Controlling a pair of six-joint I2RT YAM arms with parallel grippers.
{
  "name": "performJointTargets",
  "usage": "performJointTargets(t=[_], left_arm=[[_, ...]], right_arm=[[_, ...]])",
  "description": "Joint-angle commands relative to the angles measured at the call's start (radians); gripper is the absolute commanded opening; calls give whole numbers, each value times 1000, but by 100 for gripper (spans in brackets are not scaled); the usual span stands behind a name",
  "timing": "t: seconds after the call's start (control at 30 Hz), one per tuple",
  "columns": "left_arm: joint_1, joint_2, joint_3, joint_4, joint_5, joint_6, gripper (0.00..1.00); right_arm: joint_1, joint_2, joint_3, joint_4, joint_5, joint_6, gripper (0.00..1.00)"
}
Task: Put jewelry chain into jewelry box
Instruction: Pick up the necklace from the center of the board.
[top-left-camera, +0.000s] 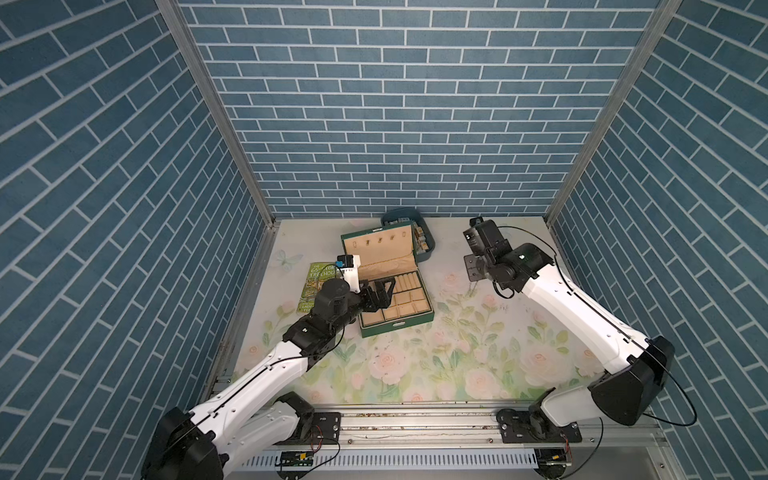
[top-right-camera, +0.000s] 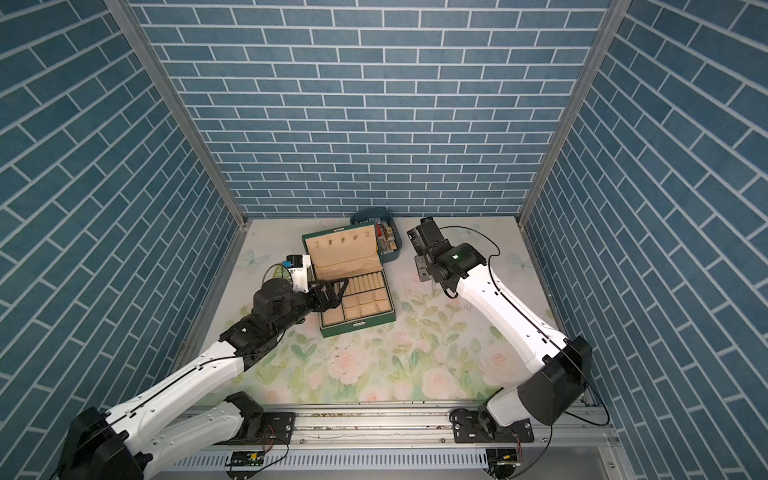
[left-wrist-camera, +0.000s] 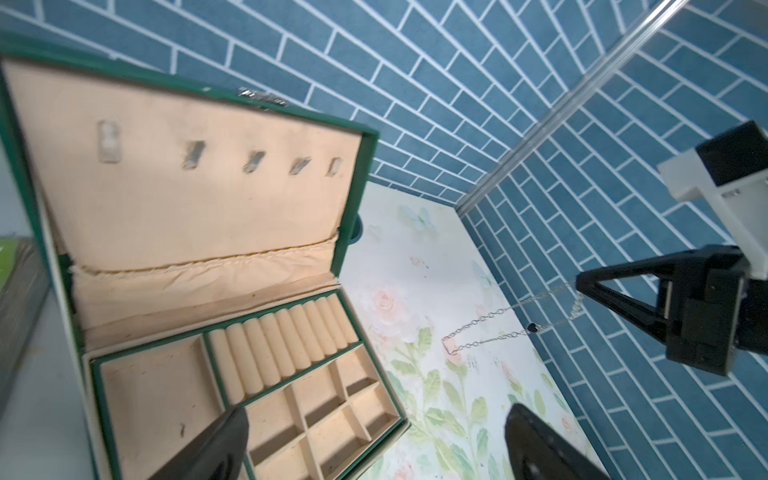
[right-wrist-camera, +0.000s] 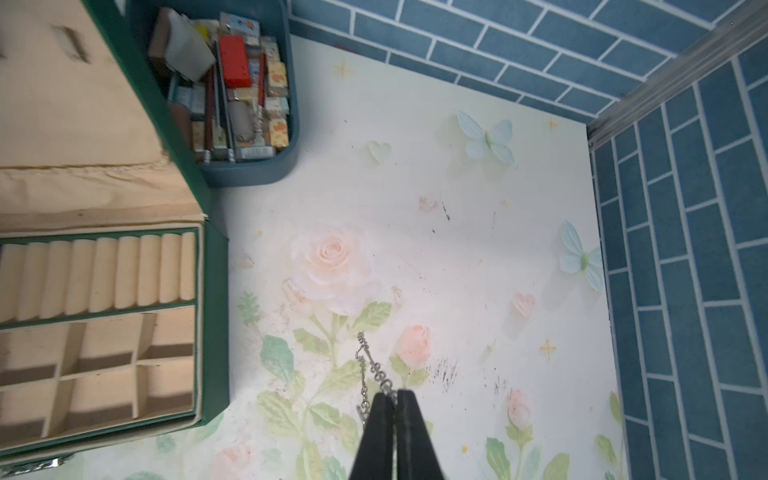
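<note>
While pinched in right gripper (right-wrist-camera: 395, 394), jewelry chain (right-wrist-camera: 377, 369) beside open jewelry box (top-left-camera: 395, 328), spread left gripper (top-left-camera: 388, 294) over it.

Both top views looked steeply down from high overhead toward the back wall (top-left-camera: 395, 104), keeping the jewelry box (top-left-camera: 386, 249) small and distant, left of centre. The left wrist camera sat close at the box's side, facing across its tray and open lid. The right wrist camera looked down on the floral mat (right-wrist-camera: 415, 208) beside the box. Both wrist views shared the box's ring rolls (left-wrist-camera: 282, 349) and that mat.
</note>
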Motion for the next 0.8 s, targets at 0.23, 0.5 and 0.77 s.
performJointTargets(t=[0.23,0.5,0.77], left_arm=[[-16,-59,-14,235,111,99,100],[-22,-65,-86,426,204,217,100],[-70,36,-101,601,406,242,100]], right_arm=[[44,-48,157,-22,-25,-107,0],[53,-111,182,51,-146,-182,0],[53,-189,146,142,-277,-223,0]])
